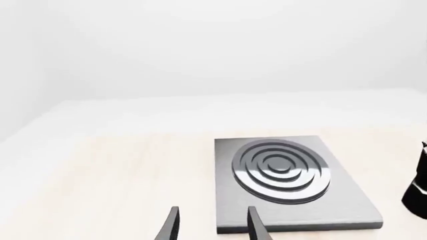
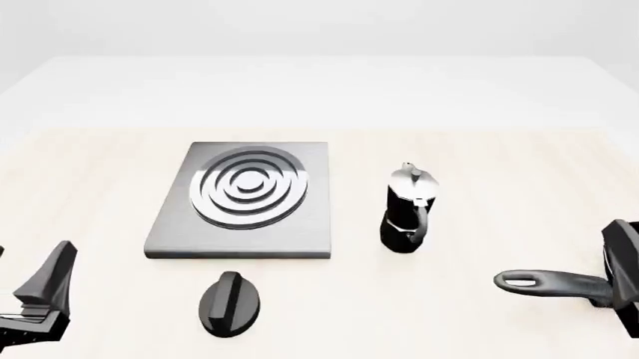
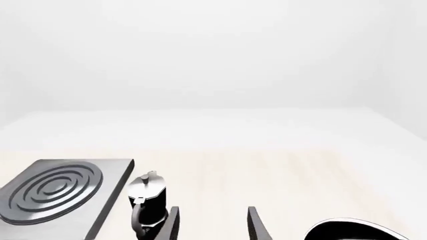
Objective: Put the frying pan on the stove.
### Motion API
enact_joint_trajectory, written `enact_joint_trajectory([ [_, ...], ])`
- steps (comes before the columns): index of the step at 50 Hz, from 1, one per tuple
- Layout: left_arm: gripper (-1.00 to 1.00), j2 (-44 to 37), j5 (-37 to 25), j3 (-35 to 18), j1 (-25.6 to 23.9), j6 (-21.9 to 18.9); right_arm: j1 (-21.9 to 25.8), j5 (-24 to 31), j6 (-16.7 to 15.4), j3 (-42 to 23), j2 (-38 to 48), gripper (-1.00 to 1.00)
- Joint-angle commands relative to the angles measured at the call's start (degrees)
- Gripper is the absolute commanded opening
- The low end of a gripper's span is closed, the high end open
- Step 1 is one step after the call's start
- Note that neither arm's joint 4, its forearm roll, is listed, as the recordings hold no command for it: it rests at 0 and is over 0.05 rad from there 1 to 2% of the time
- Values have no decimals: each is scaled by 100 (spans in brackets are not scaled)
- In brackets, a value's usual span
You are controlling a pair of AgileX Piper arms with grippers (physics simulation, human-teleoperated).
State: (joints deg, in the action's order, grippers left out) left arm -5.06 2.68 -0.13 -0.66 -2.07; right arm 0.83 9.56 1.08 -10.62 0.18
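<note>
**Desk:** Waiting at the near right edge of the pale worktop, the frying pan shows only its long handle with the slot hole in the front view, pointing left; its bowl runs out of frame. Where do the arms stand?

**Field:** Right gripper hangs above the worktop with its fingers spread and nothing between them; the pan's black rim curves just beside it in the right wrist view. Left gripper is likewise parted and empty, poised near the front edge of the stove.

**Desk:** So the grasp has not yet begun. What makes it go well?

**Field:** In my judgement, the right arm should take the handle close to the bowl, fingers square across it, so the pan does not sag or swing. The moka pot stands between pan and stove, and a black oval knob lies in front of the slab. Lift clear, pass over or in front of the pot, and set the bowl centred on the silver rings.
</note>
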Motion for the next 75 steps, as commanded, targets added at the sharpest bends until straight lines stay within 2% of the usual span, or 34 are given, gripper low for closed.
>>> enact_joint_trajectory([
  [1, 100, -19, 130, 3, -67, 151, 154, 636, -55, -612, -18, 100],
  [3, 100, 120, -9, -1, -77, 165, 210, 1000, -66, -950, -18, 100],
  [6, 100, 197, -91, -1, -76, 154, 233, 1249, -64, -1240, -18, 100],
  [10, 100, 231, -127, -3, -80, 204, 283, 1784, -267, -1785, -18, 100],
  [11, 100, 237, -140, -2, -64, 200, 270, 1981, -187, -2041, -18, 100],
  [13, 100, 285, -194, -5, -82, 207, 288, 2260, -244, -2317, -18, 100],
  [24, 100, 170, -102, 2, -94, 178, 278, 3981, -98, -4215, -18, 100],
  [35, 100, 25, 34, 4, -112, 172, 288, 5452, -110, -5699, -18, 100],
  [38, 100, 45, 12, 3, -119, 163, 268, 5967, -12, -6170, -18, 100],
  [45, 100, 13, 41, 5, -134, 163, 238, 6033, -1, -5922, -18, 100],
  [47, 100, 22, 33, 4, -145, 150, 216, 6033, 88, -5877, -18, 100],
  [48, 100, -3, 52, 5, -180, 141, 195, 6033, 253, -5902, -18, 100],
  [49, 100, 200, -148, -2, -180, 139, 181, 6033, 287, -5872, -18, 100],
  [55, 100, 90, -30, 1, -238, 84, 119, 6033, 293, -5743, -18, 100],
  [60, 100, 366, -321, -34, -365, 48, -88, 6034, 308, -5739, -18, 100],
  [68, 100, 312, -305, -74, -426, 29, -123, 6034, 148, -5879, -18, 100],
  [75, 100, 221, -370, -299, -464, 88, 56, 6034, -74, -5938, -18, 100],
])
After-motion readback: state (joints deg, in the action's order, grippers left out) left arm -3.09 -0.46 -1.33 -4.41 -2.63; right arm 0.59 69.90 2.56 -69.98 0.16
